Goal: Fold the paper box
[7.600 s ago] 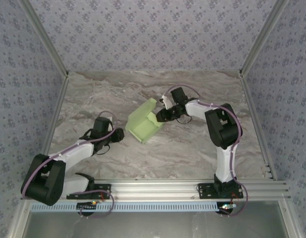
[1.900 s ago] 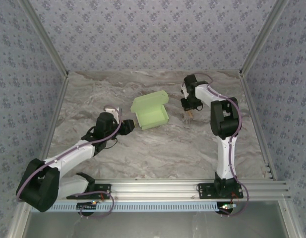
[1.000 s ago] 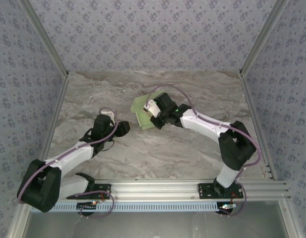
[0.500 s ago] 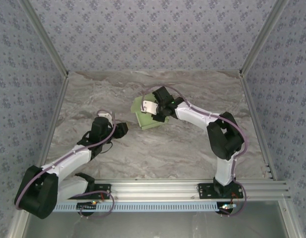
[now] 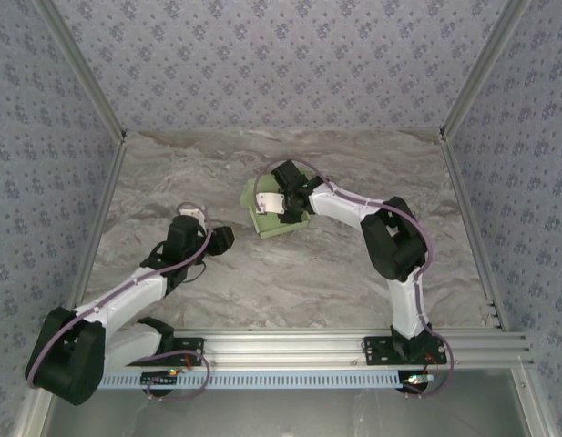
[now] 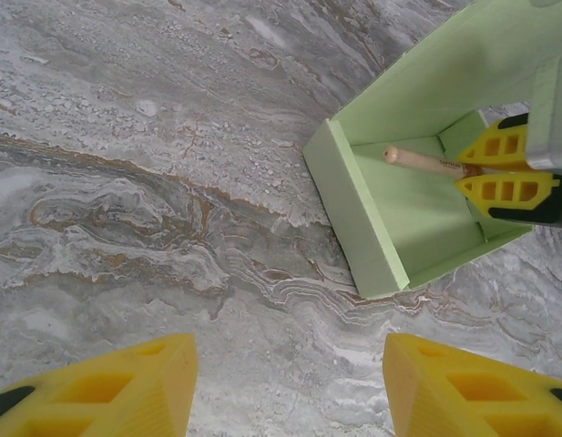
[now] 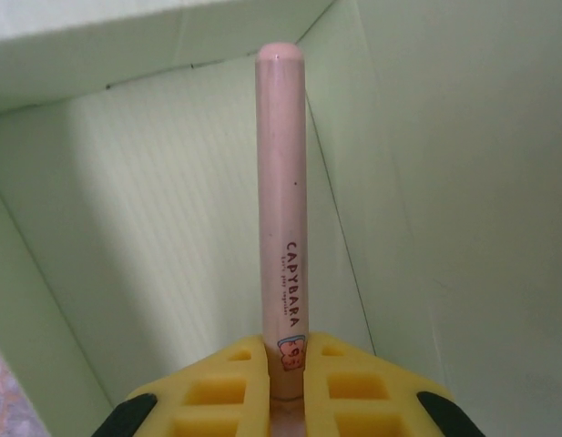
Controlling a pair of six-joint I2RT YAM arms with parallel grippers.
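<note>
The pale green paper box (image 5: 273, 219) lies open on the marble table, its lid raised behind it. My right gripper (image 5: 288, 202) reaches into it, shut on a thin tan stick (image 7: 282, 209) printed CAPYBARA that points at the box's inner corner. From the left wrist, the box (image 6: 390, 228) is ahead on the right, with the stick (image 6: 424, 161) and the right gripper's yellow fingers (image 6: 504, 187) inside it. My left gripper (image 5: 222, 238) hovers open just left of the box, its yellow fingers (image 6: 98, 391) wide apart over bare marble with nothing between them.
Patterned walls and aluminium posts (image 5: 85, 86) close in the marble table (image 5: 353, 264) on three sides. A metal rail (image 5: 290, 344) with both arm bases runs along the near edge.
The right arm swung from the back right over to the box with the stick and pushed its gripper into it. The left gripper drew back slightly from the box's left side.
</note>
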